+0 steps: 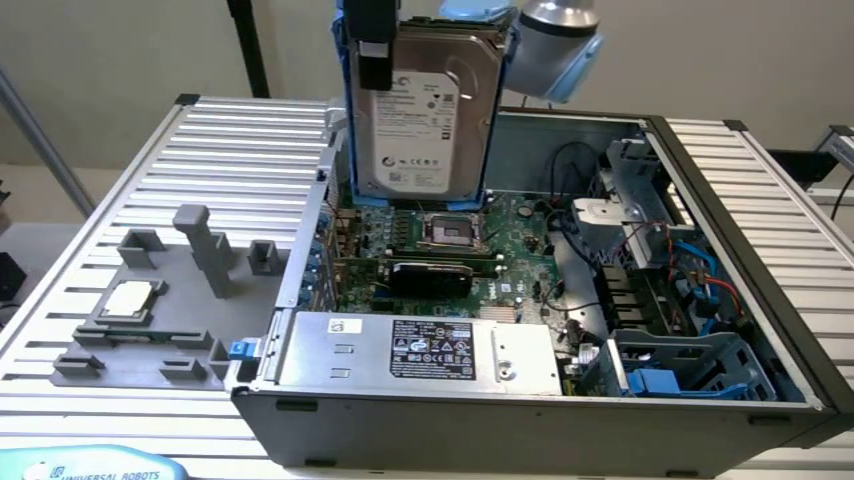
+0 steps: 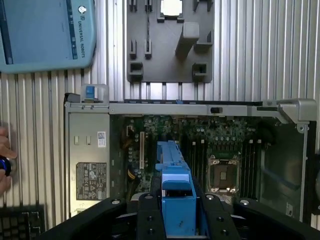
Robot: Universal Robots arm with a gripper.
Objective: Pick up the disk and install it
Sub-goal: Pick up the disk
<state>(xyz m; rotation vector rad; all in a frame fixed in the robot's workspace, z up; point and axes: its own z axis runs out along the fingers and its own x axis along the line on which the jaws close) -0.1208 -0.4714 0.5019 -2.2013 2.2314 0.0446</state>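
The hand [image 1: 378, 45] [image 2: 178, 222] pinches the disk [image 1: 430, 110] [image 2: 172, 165], its black fingers [image 2: 149, 217] pressed against either side of the blue carrier. The disk hangs upright above the open case [image 1: 534, 420] [image 2: 200, 107], clear of the parts inside, with its white label facing the exterior view. Its lower edge sits over the far end of the board [image 1: 514, 245] [image 2: 225, 135] in the case, above the CPU socket [image 1: 447, 232] [image 2: 222, 175].

A silver supply box [image 1: 414, 350] [image 2: 90, 165] with a black label lies in the case along its near wall, as the exterior view has it. A blue bay [image 1: 681, 370] stands in the case's corner beside that box.

Outside the case, on the ribbed metal surface [image 1: 254, 140] [image 2: 265, 50], lies a grey fixture [image 1: 147, 320] [image 2: 170, 45] carrying a small silver chip [image 1: 127, 298] [image 2: 171, 7]. A pale blue pendant [image 1: 87, 465] [image 2: 45, 32] rests on the surface near the case's supply-box corner. A person's fingertips [image 2: 4, 165] show just outside the case, at that same end.
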